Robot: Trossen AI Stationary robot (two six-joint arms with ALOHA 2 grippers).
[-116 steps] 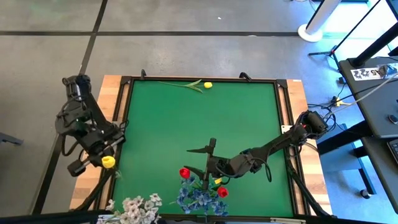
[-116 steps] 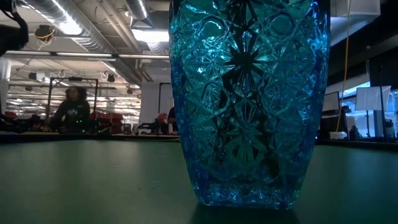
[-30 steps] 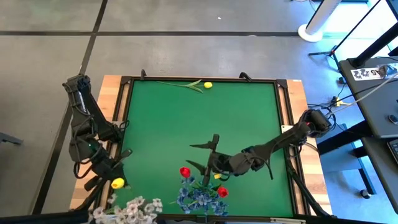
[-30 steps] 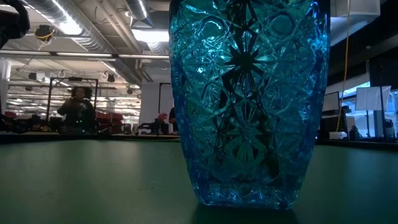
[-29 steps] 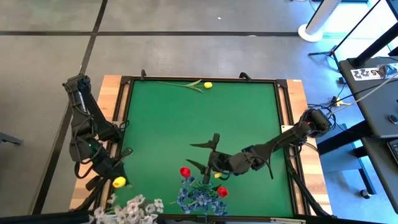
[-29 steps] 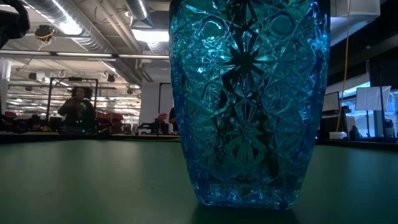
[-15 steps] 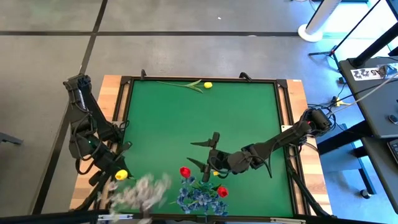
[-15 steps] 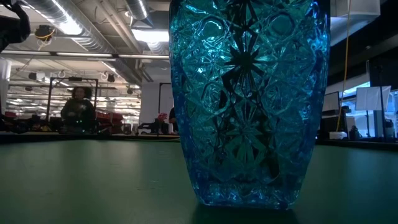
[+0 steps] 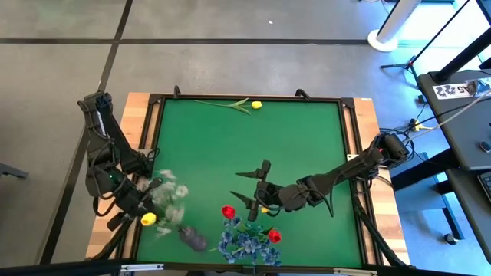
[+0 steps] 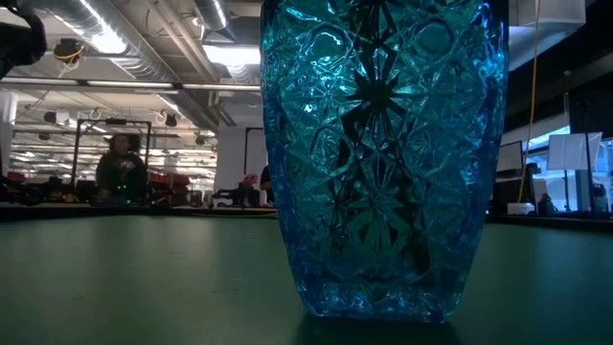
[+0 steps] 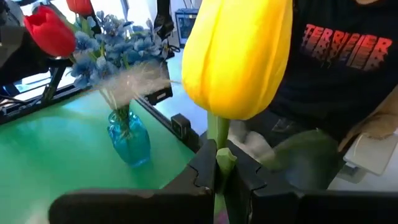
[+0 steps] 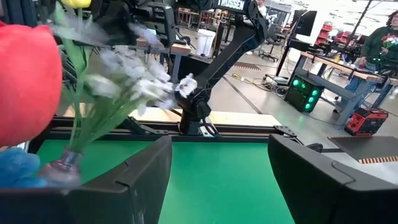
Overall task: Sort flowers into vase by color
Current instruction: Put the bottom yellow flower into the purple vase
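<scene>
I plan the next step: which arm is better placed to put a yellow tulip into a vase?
Left. Its end effector already grips a yellow tulip by the stem. The right end effector is open, holding nothing.

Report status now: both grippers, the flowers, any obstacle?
Left gripper shut on yellow tulip. Right gripper open beside blue vase. White spray blurred near left gripper.

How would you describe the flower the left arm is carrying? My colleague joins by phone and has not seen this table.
Start at the green table and go to its left edge near the front corner, where the left gripper is. Its fingers clamp the green stalk of a yellow tulip. The other yellow tulip lies loose at the far edge.
</scene>
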